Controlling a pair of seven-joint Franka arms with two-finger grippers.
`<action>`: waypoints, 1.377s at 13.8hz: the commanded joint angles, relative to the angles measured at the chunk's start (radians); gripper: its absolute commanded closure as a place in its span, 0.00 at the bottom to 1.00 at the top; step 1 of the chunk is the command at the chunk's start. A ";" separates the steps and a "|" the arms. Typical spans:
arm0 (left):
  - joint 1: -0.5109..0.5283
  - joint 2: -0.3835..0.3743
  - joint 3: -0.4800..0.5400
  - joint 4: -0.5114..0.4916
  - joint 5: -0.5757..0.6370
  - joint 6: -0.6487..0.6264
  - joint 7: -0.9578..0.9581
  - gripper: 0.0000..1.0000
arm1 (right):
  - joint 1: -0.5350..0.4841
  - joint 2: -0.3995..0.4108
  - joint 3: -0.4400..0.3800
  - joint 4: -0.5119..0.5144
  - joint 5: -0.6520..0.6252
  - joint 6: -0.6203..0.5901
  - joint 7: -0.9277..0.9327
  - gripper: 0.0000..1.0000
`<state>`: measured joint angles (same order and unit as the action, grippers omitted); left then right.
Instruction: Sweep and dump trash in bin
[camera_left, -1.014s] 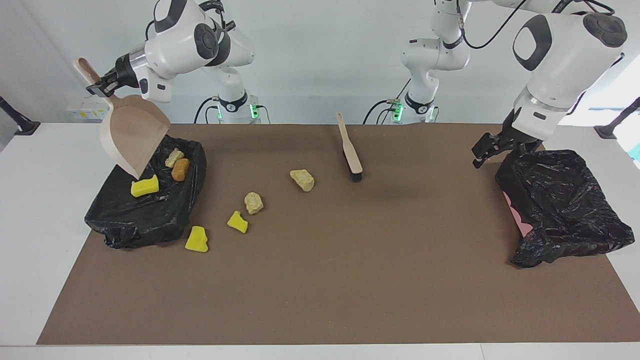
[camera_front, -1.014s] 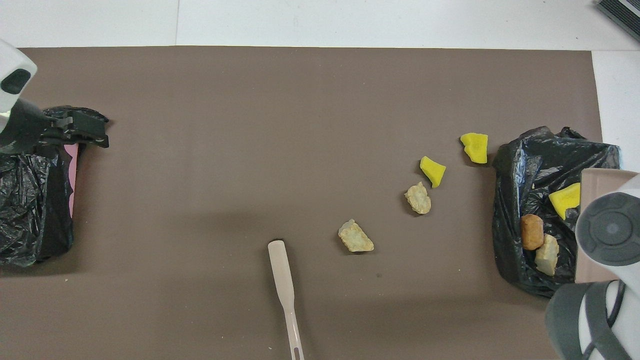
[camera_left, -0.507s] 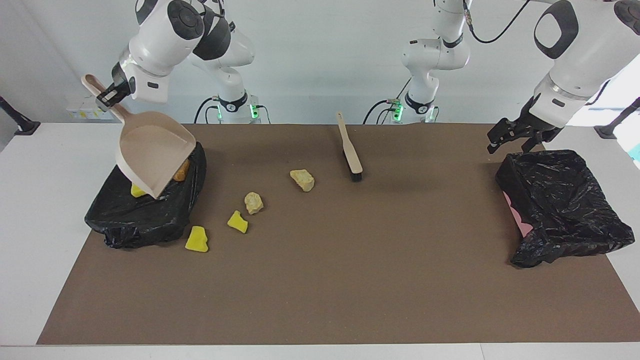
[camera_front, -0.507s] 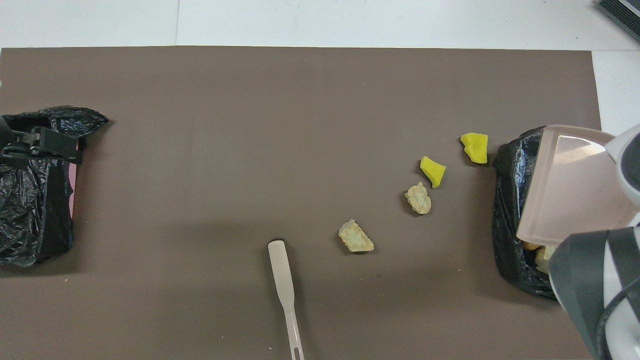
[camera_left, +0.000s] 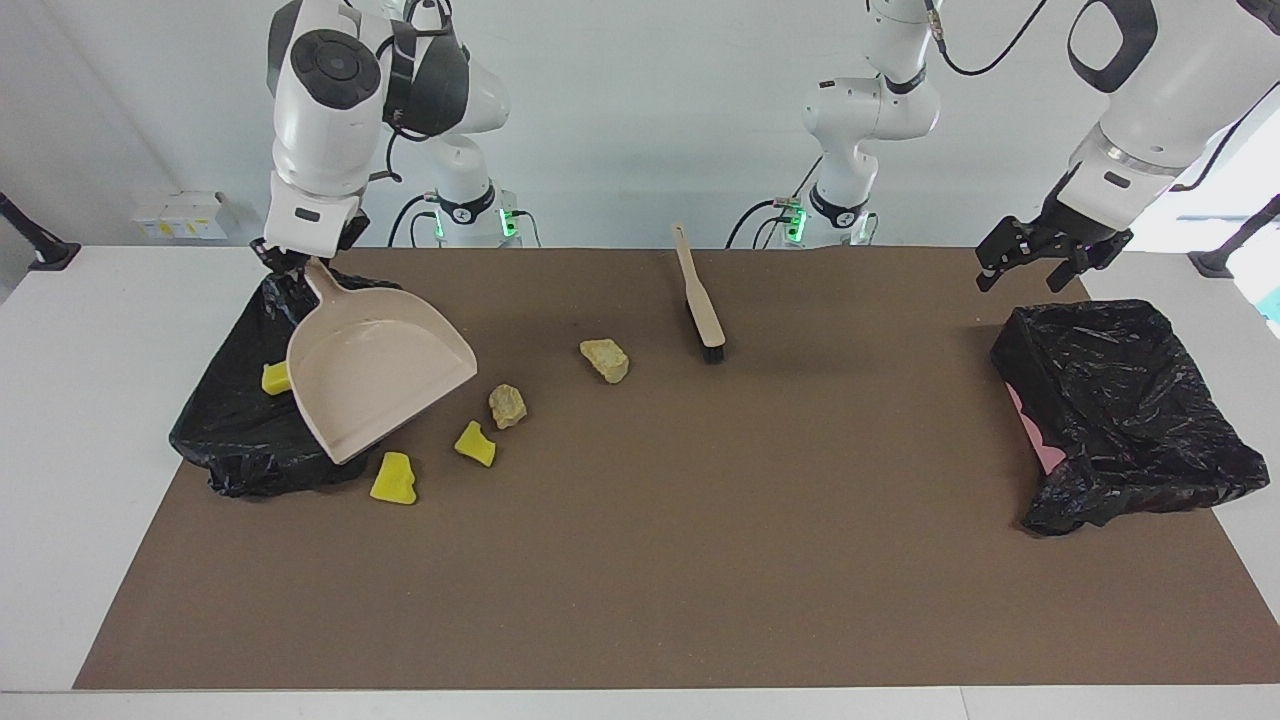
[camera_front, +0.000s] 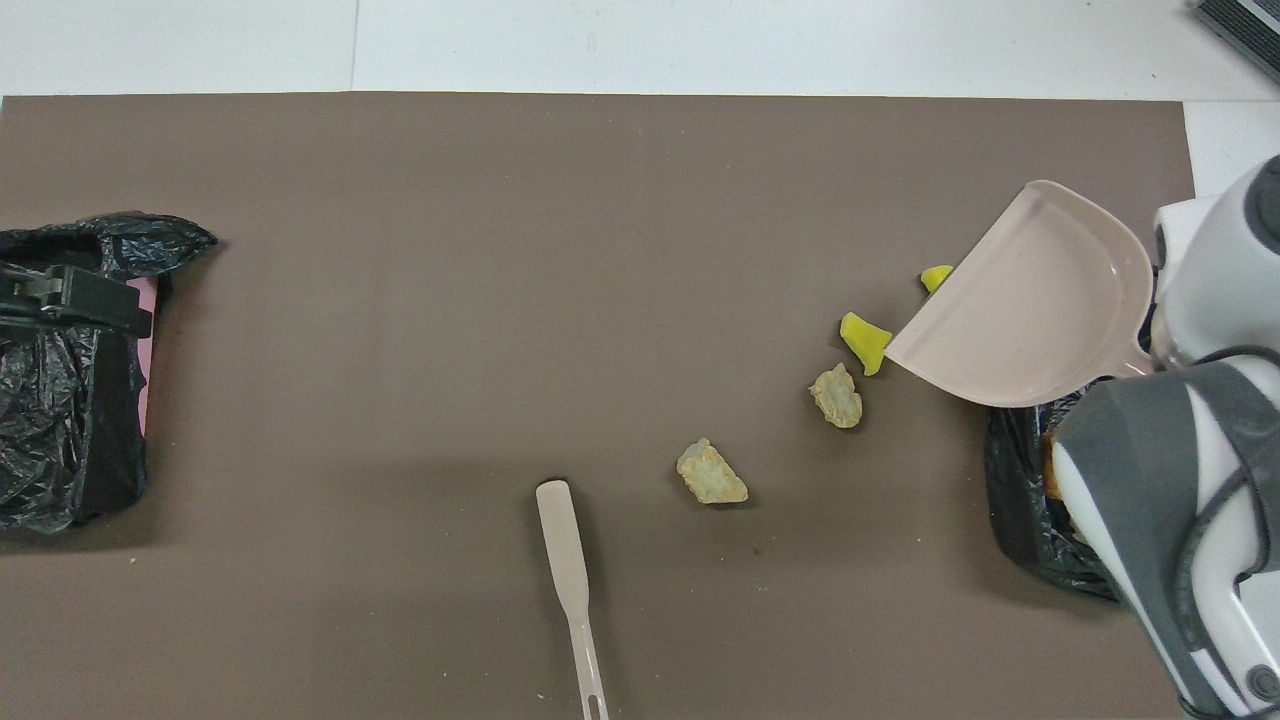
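My right gripper (camera_left: 287, 262) is shut on the handle of the empty beige dustpan (camera_left: 375, 385), which hangs tilted over the edge of the black-lined bin (camera_left: 235, 430) at the right arm's end. One yellow lump (camera_left: 275, 377) shows inside that bin. Loose trash lies on the brown mat beside the pan's mouth: two yellow chunks (camera_left: 393, 478) (camera_left: 475, 444) and two beige chunks (camera_left: 507, 405) (camera_left: 605, 359). In the overhead view the dustpan (camera_front: 1030, 300) partly covers one yellow chunk (camera_front: 937, 277). My left gripper (camera_left: 1030, 268) hangs open and holds nothing, over the edge of the second bin (camera_left: 1130, 410).
The beige-handled brush (camera_left: 700, 300) lies on the mat near the robots' side, mid-table, bristles pointing away from the robots. The brown mat (camera_left: 700, 560) covers most of the white table. The second black-lined bin with a pink side stands at the left arm's end.
The right arm swung the dustpan from tipped over the bin down and round, mouth now toward the loose chunks. The left gripper rose and moved further out over the second bin.
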<state>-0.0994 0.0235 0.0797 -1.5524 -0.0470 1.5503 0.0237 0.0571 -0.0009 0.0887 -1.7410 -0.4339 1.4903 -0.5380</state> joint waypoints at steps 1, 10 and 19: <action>-0.011 -0.017 -0.001 -0.015 0.030 -0.015 0.024 0.00 | 0.065 0.125 0.009 0.122 0.063 -0.015 0.206 1.00; 0.001 -0.085 -0.001 -0.124 0.061 -0.004 0.090 0.00 | 0.288 0.476 0.009 0.424 0.417 0.110 0.950 1.00; 0.001 -0.083 -0.001 -0.123 0.062 0.004 0.090 0.00 | 0.435 0.697 0.022 0.633 0.520 0.240 1.176 1.00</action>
<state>-0.0988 -0.0385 0.0778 -1.6482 -0.0045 1.5375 0.1014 0.5000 0.6798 0.1000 -1.1498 0.0406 1.7208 0.6153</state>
